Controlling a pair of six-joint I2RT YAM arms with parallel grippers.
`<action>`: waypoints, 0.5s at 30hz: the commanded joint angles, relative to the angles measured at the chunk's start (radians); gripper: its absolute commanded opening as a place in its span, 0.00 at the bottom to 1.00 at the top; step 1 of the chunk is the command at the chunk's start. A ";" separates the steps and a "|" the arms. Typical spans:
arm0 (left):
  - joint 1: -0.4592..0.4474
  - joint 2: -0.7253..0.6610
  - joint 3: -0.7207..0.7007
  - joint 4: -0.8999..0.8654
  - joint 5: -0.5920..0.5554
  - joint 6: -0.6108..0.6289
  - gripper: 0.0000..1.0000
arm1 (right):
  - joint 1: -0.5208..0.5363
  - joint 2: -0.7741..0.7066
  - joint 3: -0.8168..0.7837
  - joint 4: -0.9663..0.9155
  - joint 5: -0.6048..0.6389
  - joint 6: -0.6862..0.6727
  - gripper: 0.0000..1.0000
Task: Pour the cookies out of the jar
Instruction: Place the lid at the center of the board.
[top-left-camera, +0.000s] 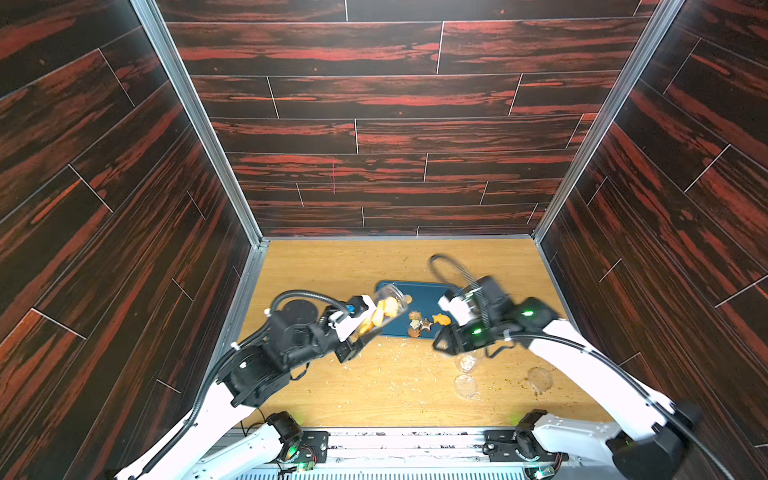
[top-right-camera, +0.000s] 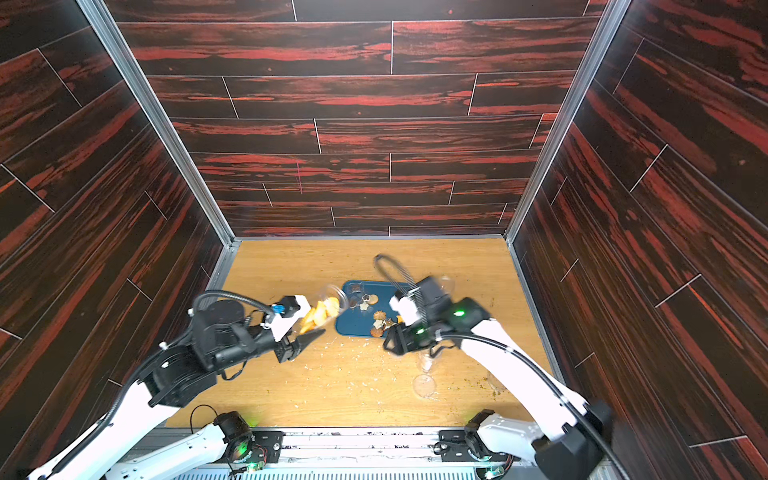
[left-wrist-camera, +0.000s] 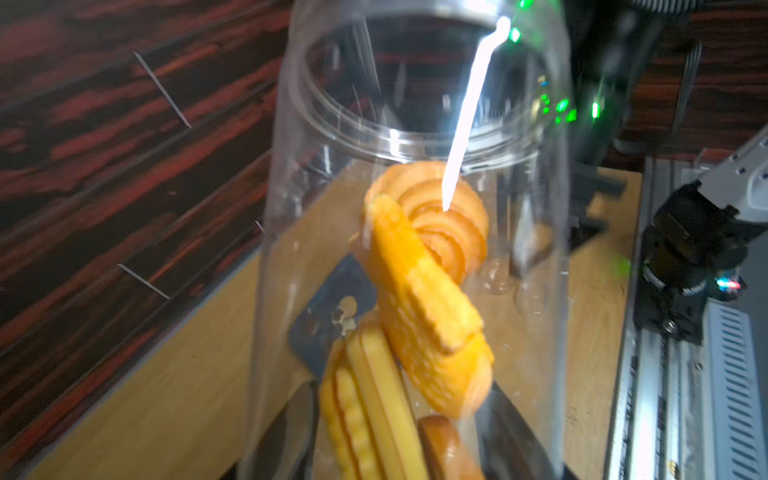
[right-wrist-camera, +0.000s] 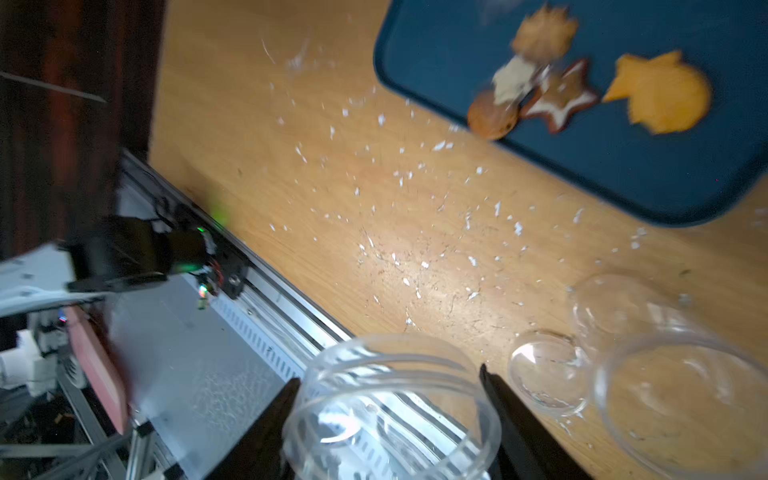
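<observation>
Our left gripper is clamped on the jar, lower centre in both top views. Its long axis tips mouth-first toward the upper right, over the tray. Cookies sit mid-jar, and others lie on the tray. The right gripper flanks a clear cup; we cannot tell if it pinches.

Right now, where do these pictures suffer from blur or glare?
In both top views the right arm is motion-smeared; in the left wrist view a white glare streak crosses the jar, cookies soft; in the right wrist view everything is smeared, tray and clear container alike.
</observation>
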 joint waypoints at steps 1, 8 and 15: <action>0.004 -0.053 0.035 0.045 -0.073 -0.039 0.41 | 0.067 0.086 -0.058 0.066 0.126 0.079 0.67; 0.003 -0.121 0.040 -0.024 -0.095 -0.078 0.41 | 0.215 0.303 -0.109 0.185 0.311 0.158 0.68; 0.004 -0.167 0.042 -0.070 -0.118 -0.084 0.41 | 0.286 0.456 -0.115 0.260 0.319 0.203 0.69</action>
